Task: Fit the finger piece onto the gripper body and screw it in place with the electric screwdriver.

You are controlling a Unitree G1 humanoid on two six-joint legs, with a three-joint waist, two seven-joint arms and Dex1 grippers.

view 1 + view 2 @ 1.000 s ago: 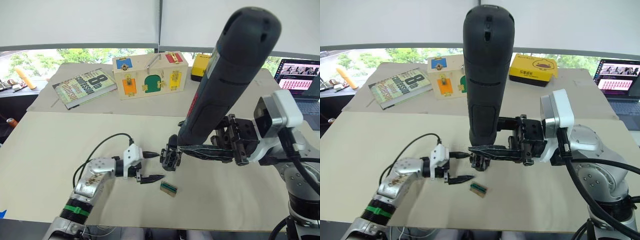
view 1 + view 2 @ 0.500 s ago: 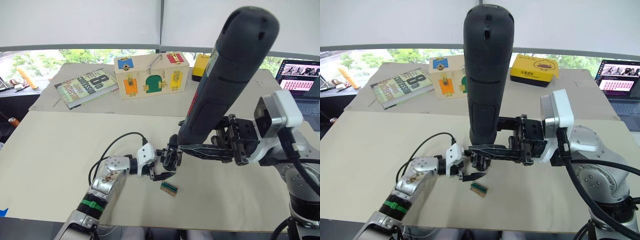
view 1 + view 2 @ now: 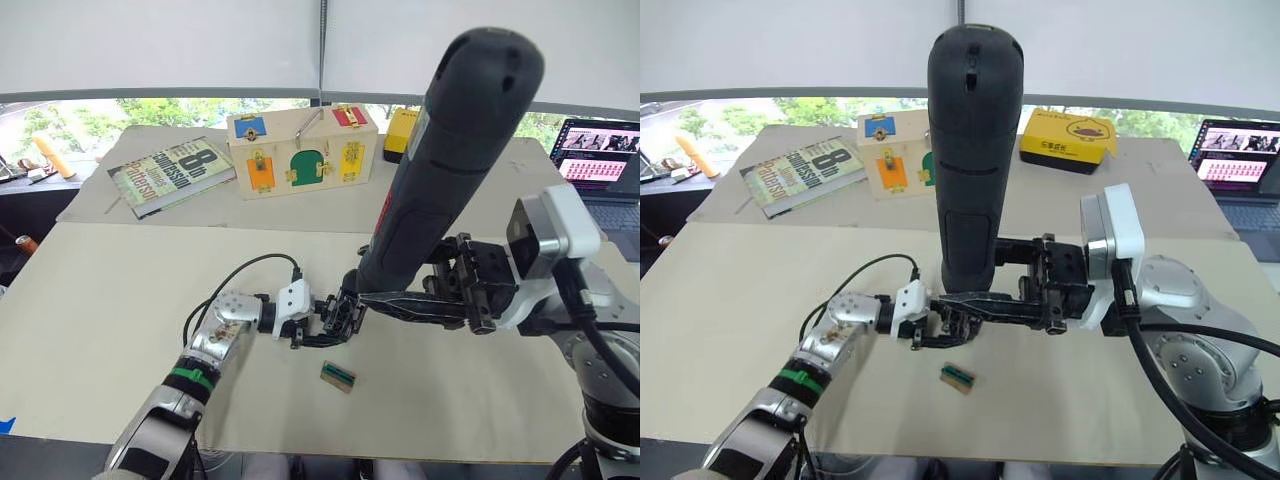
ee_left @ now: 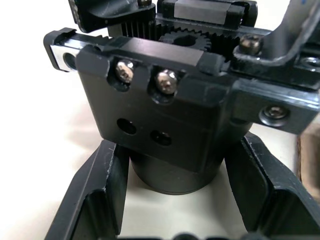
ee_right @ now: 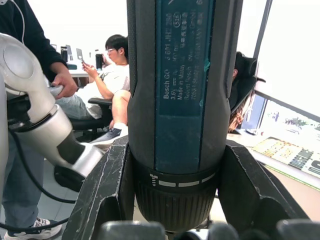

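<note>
Right jaws (image 3: 970,298) clamp electric screwdriver (image 3: 972,150) upright — left jaws (image 3: 325,325) spread around gripper body (image 4: 165,115).

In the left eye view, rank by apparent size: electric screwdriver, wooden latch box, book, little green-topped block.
1. electric screwdriver, though nearness to the camera inflates it
2. wooden latch box
3. book, slightly smaller
4. green-topped block

Beige table (image 3: 90,330) (gripper body (image 3: 343,315), green-topped block (image 3: 337,376))
</note>
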